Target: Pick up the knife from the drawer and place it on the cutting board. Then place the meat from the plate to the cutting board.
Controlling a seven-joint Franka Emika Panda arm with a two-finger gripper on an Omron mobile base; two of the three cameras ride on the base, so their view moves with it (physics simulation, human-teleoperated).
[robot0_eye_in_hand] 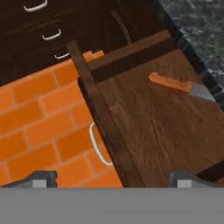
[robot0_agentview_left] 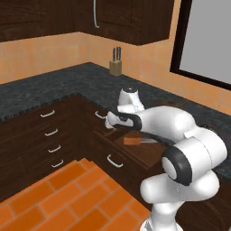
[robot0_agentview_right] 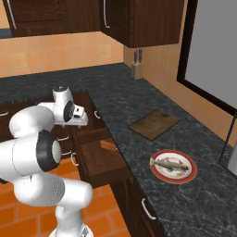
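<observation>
Two fingertips: on my hand view the gripper (robot0_eye_in_hand: pixel 112 179) has its jaws spread wide, holding nothing.
Gripper place: I see it hanging above the front edge of the drawer (robot0_eye_in_hand: pixel 166 131), over the white curved handle (robot0_eye_in_hand: pixel 99 151), not touching the wood.
Knife: the knife (robot0_eye_in_hand: pixel 175 85) lies flat on the drawer floor, orange handle toward the front, blade pointing under the counter (robot0_agentview_right: pixel 139 120); well apart from my fingers.
Drawer: pulled out from the counter, its floor bare around the knife.
In the way: in the left base view my own arm (robot0_agentview_left: pixel 158 124) crosses over the drawer and hides part of the knife; nothing stands between gripper and knife that I can see.
Cutting board: the cutting board (robot0_agentview_right: pixel 154 124) lies on the counter, beyond the drawer.
Plate: the plate (robot0_agentview_right: pixel 173 166) sits on the counter near the board, the meat (robot0_agentview_right: pixel 169 164) on it.
Knife block: the knife block (robot0_agentview_right: pixel 136 69) stands at the wall, far behind the drawer.
Floor: orange tiles (robot0_eye_in_hand: pixel 39 127) lie below the drawer front.
</observation>
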